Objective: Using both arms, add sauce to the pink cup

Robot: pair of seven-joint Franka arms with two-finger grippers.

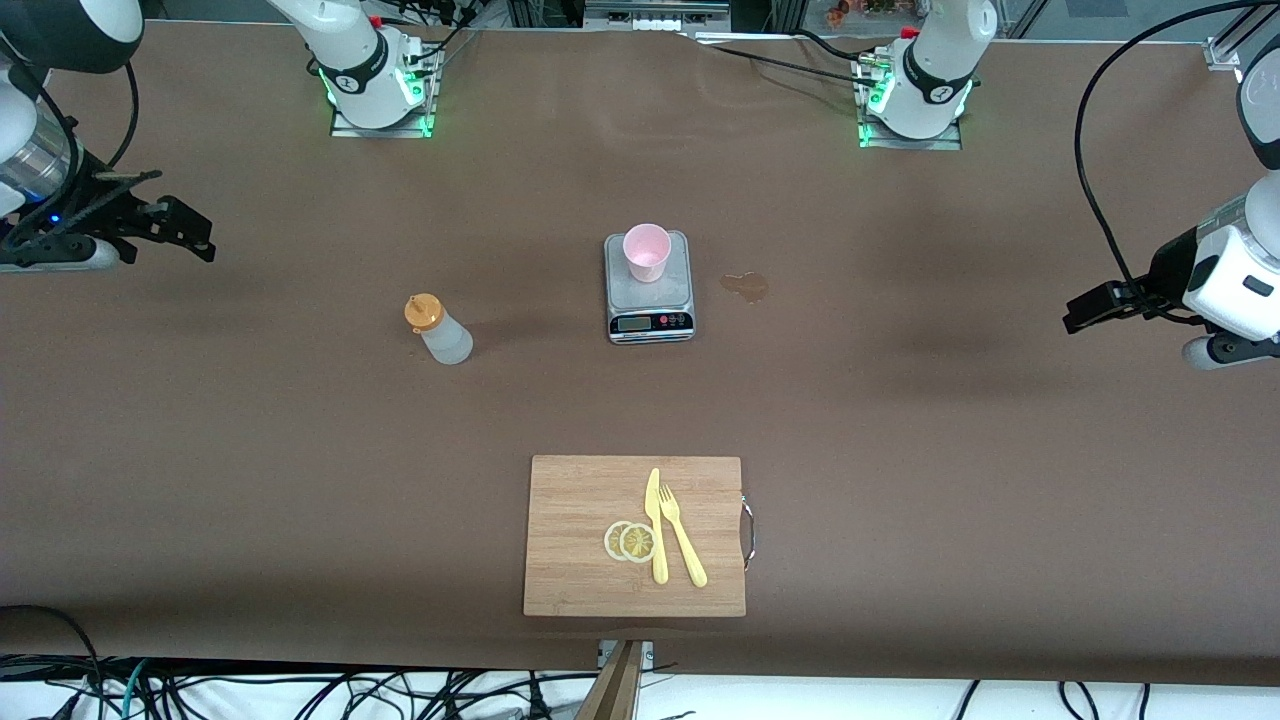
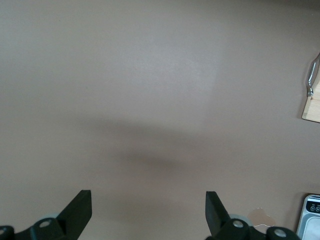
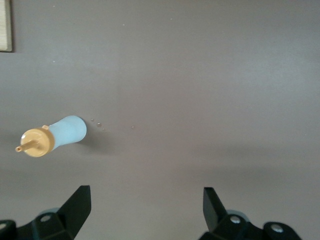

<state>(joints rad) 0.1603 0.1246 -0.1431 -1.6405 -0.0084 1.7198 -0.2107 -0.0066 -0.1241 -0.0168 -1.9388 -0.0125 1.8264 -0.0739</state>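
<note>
The sauce bottle [image 1: 438,330], translucent whitish with an orange nozzle cap, stands upright on the brown table [image 1: 900,420], beside the scale toward the right arm's end. The pink cup [image 1: 647,251] sits upright on a small grey kitchen scale [image 1: 649,290] at mid-table. My right gripper [image 1: 195,232] hangs open and empty over the table's right-arm end; its wrist view shows the sauce bottle [image 3: 52,135] some way off from its fingertips [image 3: 80,200]. My left gripper [image 1: 1080,312] is open and empty over the left arm's end, with only bare table between its fingers [image 2: 81,202].
A wooden cutting board [image 1: 636,535] lies nearer the front camera than the scale, with two lemon slices [image 1: 630,541], a yellow plastic knife [image 1: 656,524] and fork [image 1: 683,535] on it. A small brownish spill [image 1: 746,286] marks the table beside the scale.
</note>
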